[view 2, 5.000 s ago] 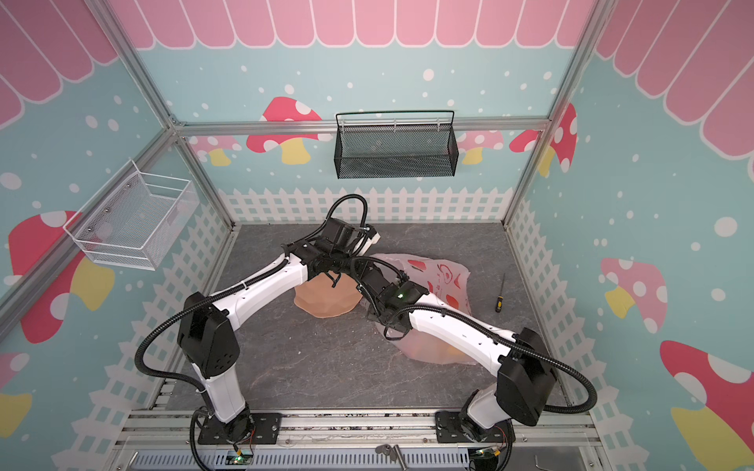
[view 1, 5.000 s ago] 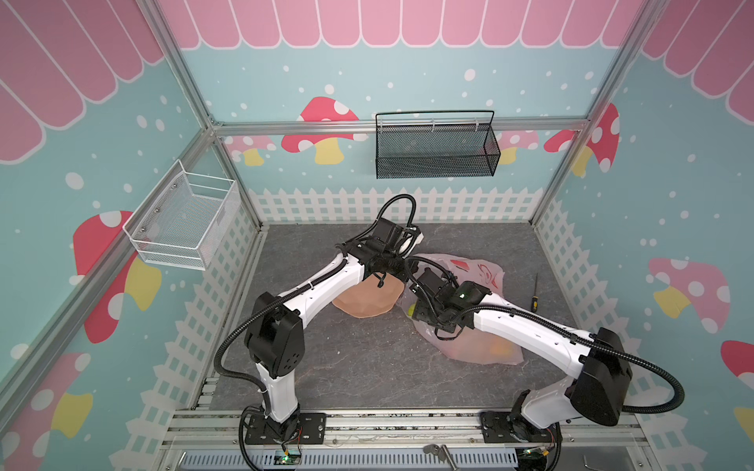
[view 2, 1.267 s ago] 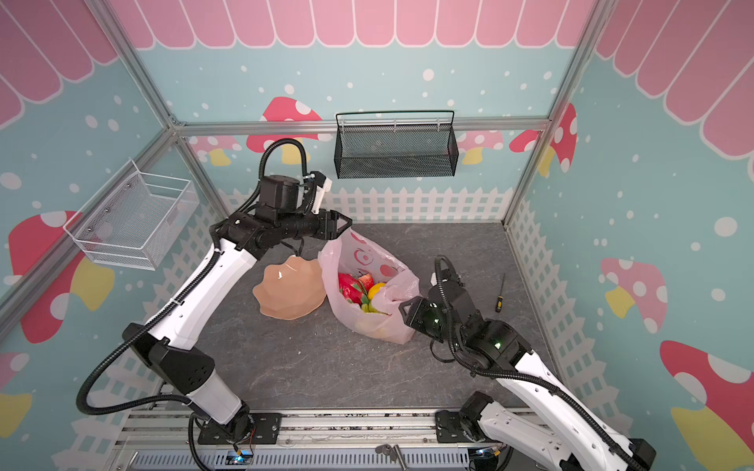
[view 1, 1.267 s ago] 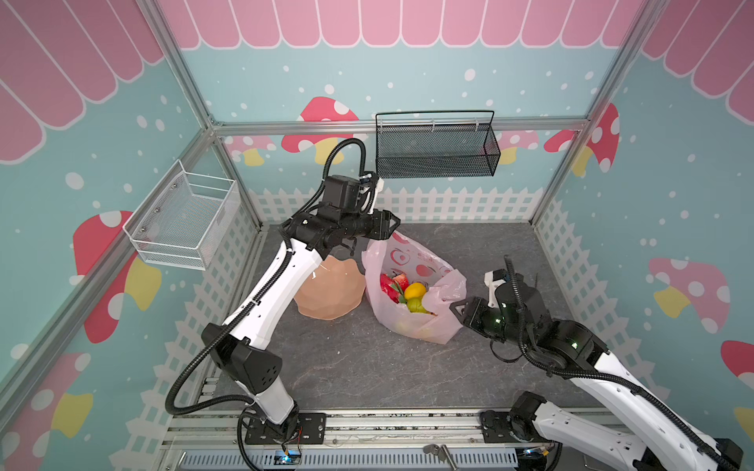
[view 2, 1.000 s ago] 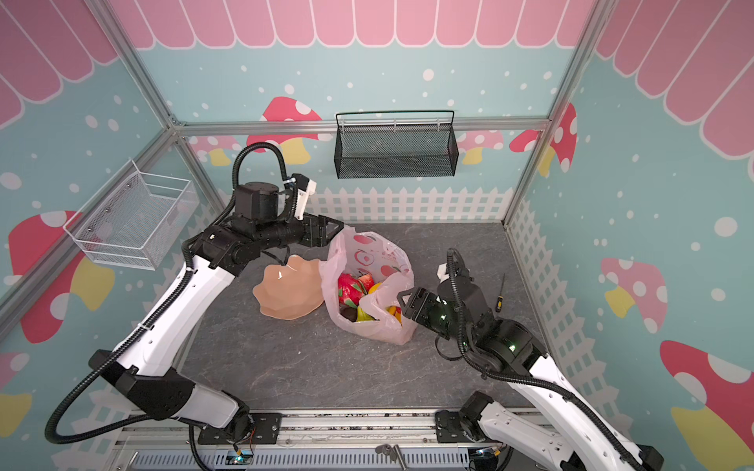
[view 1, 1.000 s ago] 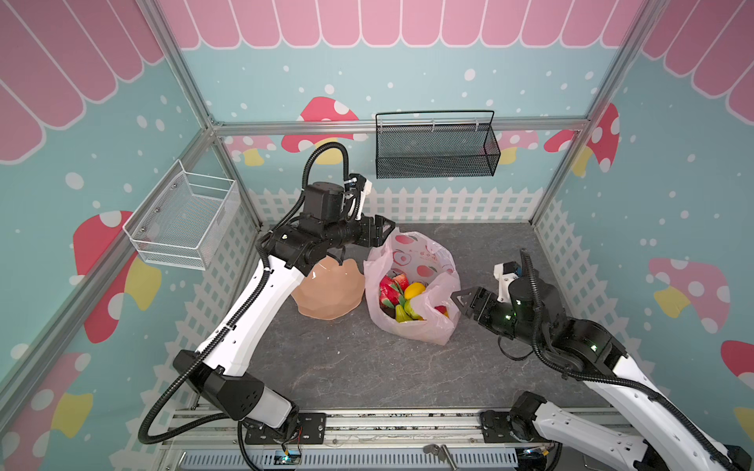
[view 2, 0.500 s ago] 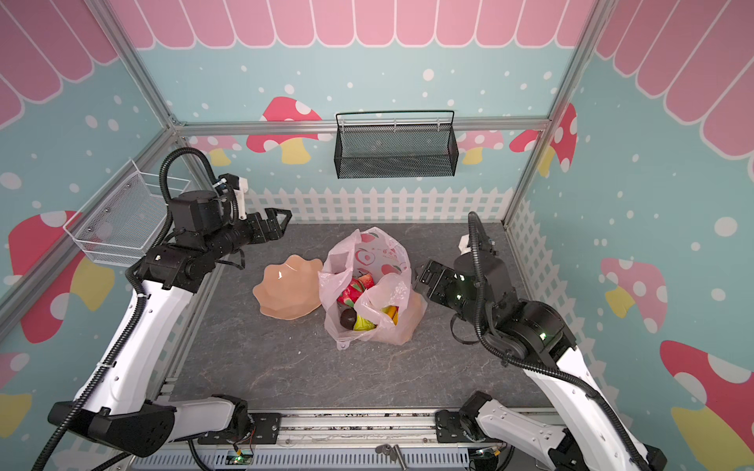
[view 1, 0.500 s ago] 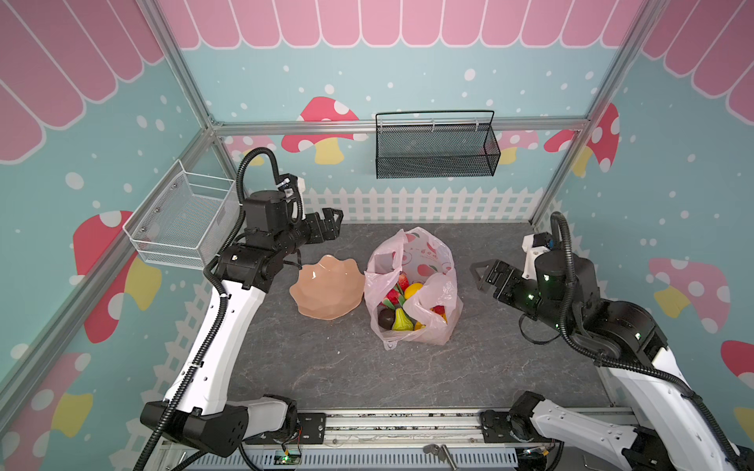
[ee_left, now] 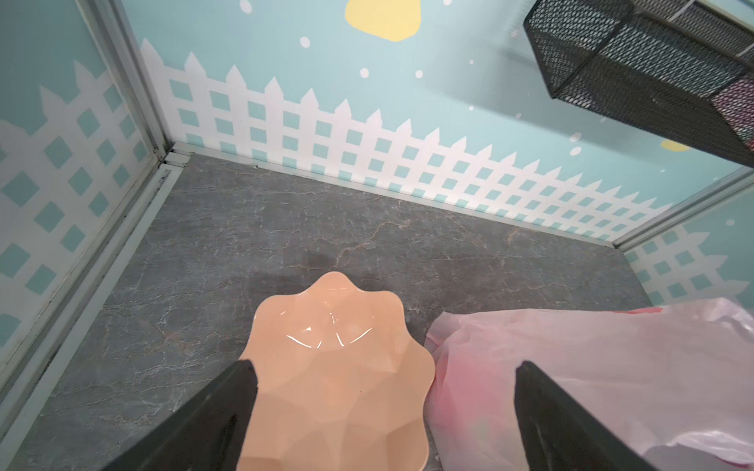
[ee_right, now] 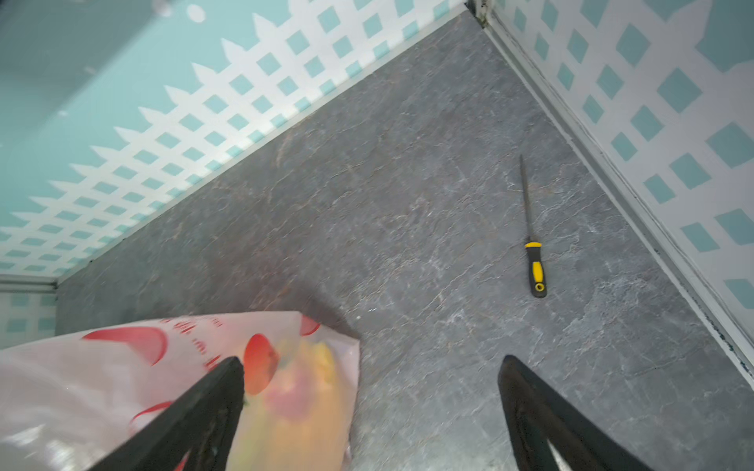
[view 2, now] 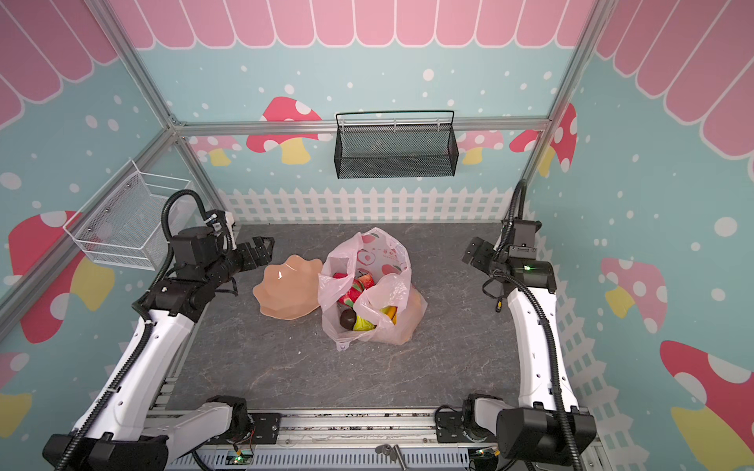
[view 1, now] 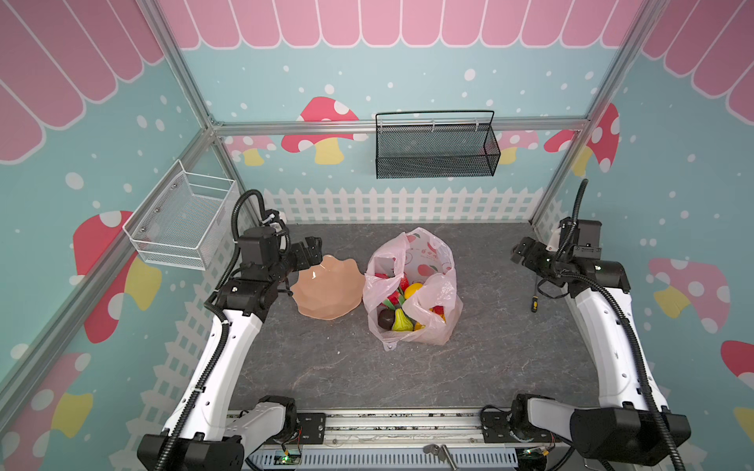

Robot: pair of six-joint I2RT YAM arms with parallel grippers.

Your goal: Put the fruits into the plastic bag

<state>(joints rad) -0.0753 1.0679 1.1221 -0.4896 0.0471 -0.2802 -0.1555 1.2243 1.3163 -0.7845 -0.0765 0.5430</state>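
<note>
The plastic bag (view 1: pixel 426 261) (view 2: pixel 369 255) stands by itself mid-table, pale pink with red fruit prints, its mouth open upward. Inside lie the fruits (view 1: pixel 402 319) (view 2: pixel 362 322): a yellow-green pear, a dark brown one, red and orange ones. My left gripper (view 1: pixel 313 249) (view 2: pixel 261 246) hovers open above the far left edge of the tan dish, away from the bag. In the left wrist view the left gripper (ee_left: pixel 386 367) is open and empty over the dish. My right gripper (view 1: pixel 520 253) (view 2: pixel 473 250) (ee_right: pixel 371 362) is open and empty near the right wall, clear of the bag (ee_right: pixel 102 379).
A tan wavy-edged dish (view 1: pixel 326 289) (ee_left: pixel 338 346) lies touching the bag's left side. A yellow-and-black screwdriver (view 1: pixel 533 301) (ee_right: pixel 535 265) lies by the right wall. A black mesh basket (view 1: pixel 436 155) hangs on the back wall, a white one (view 1: pixel 179 222) on the left wall.
Both grippers opened and let go of the bag. Both arms pulled back, left arm leftward and right arm rightward. The bag settled upright on the table.
</note>
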